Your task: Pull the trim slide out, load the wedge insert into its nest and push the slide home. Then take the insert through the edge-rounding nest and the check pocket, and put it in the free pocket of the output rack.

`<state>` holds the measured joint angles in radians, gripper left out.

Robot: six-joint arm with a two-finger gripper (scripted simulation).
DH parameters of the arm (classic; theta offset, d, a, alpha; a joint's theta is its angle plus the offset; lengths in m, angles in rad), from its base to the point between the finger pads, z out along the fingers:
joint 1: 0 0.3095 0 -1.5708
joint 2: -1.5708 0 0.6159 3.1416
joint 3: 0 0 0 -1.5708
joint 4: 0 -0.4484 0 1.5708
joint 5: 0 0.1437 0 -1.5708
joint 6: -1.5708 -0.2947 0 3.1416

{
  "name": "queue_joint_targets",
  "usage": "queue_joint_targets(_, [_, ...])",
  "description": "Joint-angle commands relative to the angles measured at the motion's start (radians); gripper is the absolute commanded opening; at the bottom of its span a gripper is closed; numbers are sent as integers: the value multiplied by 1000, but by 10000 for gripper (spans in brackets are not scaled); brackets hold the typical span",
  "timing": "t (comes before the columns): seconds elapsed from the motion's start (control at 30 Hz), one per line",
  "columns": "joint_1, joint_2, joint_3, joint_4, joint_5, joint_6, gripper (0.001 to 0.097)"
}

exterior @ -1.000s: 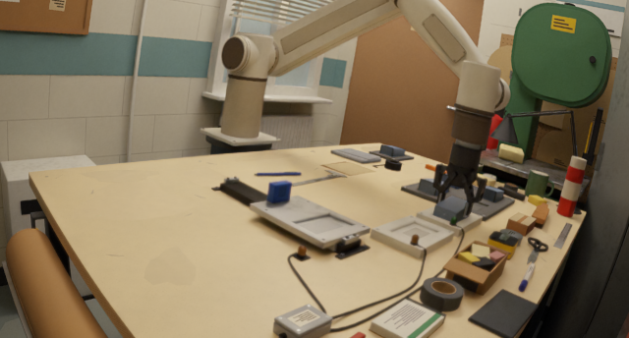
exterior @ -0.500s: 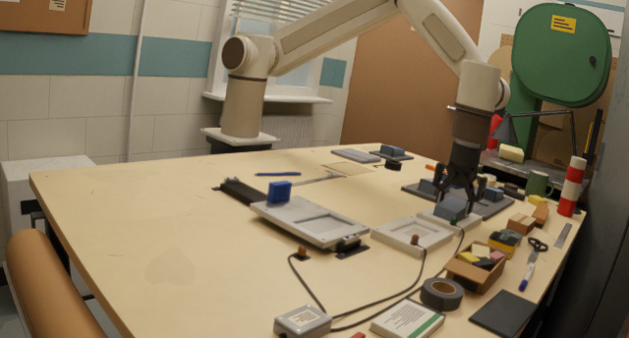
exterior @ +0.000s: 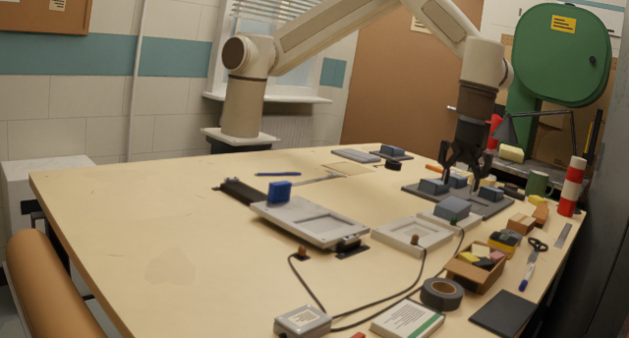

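Note:
On the right side of the bench the dark output rack carries three grey-blue inserts: one on the left, one behind and one on the right. My gripper hangs open just above the rack's middle and holds nothing. In front of the rack a grey-blue block sits on a pale plate, beside the light nest tray with a square recess. Further left the trim slide lies on its dark rail, a blue handle block at its far end and its nest recess showing nothing inside.
A green machine housing stands behind the rack with a desk lamp. Along the right edge are a cardboard box of small parts, a tape roll, scissors, a mug and a red-white post. Cables run to a grey switch box.

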<state>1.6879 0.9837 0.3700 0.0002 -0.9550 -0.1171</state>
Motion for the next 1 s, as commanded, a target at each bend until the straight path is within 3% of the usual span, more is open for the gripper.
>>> queue_joint_targets(0.0, [0, 1, 0, 0, 0, 0, 800])
queue_joint_targets(0.97, [0, -16, 6, 0, -22, 0, 800])
